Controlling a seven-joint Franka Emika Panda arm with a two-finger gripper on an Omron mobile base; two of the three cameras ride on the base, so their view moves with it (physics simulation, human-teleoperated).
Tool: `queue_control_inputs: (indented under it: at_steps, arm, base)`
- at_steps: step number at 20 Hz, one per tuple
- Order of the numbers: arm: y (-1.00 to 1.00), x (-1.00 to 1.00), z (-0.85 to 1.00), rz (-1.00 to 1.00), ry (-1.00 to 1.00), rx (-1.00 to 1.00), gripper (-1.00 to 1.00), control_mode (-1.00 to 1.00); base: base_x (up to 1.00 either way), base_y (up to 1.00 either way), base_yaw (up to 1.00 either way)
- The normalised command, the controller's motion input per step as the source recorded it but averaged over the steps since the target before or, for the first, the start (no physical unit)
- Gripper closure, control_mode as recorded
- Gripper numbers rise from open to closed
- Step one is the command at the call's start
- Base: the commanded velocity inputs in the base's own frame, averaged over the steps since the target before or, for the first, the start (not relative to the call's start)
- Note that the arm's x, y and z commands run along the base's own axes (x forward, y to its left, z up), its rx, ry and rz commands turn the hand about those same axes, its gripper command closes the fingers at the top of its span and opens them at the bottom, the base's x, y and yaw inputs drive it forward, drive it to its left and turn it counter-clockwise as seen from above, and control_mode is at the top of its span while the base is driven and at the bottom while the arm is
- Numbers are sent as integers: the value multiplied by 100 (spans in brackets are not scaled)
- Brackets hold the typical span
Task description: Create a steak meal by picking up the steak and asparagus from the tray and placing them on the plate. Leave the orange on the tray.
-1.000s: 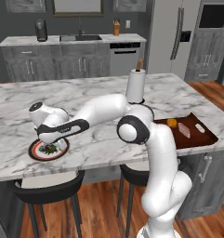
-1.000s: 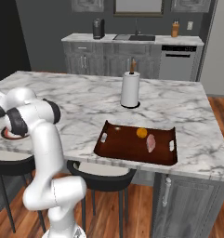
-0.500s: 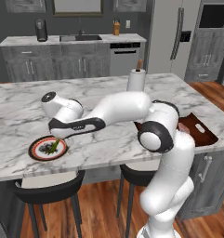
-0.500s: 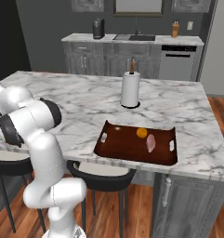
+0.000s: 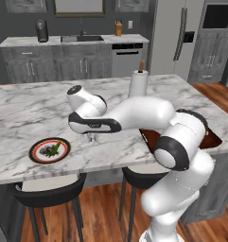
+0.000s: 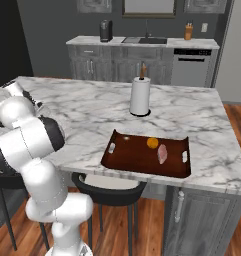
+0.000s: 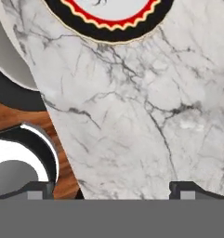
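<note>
We start at the plate (image 5: 49, 150), sitting near the front edge of the marble counter (image 5: 30, 108) with the asparagus (image 5: 53, 149) lying green across its white centre. In the hand view the plate's (image 7: 111, 21) dark rim and red-orange ring sit at the top of the frame, bare marble (image 7: 132, 116) below it.

To the right of the plate, we see the gripper (image 5: 92, 137) hanging over the counter — clear of the plate, nothing between its fingers. In the hand view the two dark fingertips (image 7: 190, 189) stand far apart at the bottom corners, spread wide and empty.

Further right of the plate stands the paper towel roll (image 5: 138, 83), upright toward the back of the counter.

Further right again, well apart from the plate, we have the tray (image 6: 142, 159) at the counter's front edge. On it, the orange (image 6: 152, 143) sits just beside the steak (image 6: 162, 153) — the pinkish slab lies flat on the tray's right half, untouched.
</note>
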Motion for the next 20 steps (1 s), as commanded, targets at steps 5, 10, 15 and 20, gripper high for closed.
queue_control_inputs:
  at_steps: [5,10,15,20]
  arm:
    - [-100,0,6,-53,0,9,-100,-100]
    - [-100,0,20,-45,0,10,-100,-100]
    - [-100,0,22,-41,0,10,-100,-100]
    - [-100,0,9,-37,0,7,-100,-100]
  base:
    - [0,0,0]
    - [0,0,0]
    - [0,0,0]
    - [0,0,0]
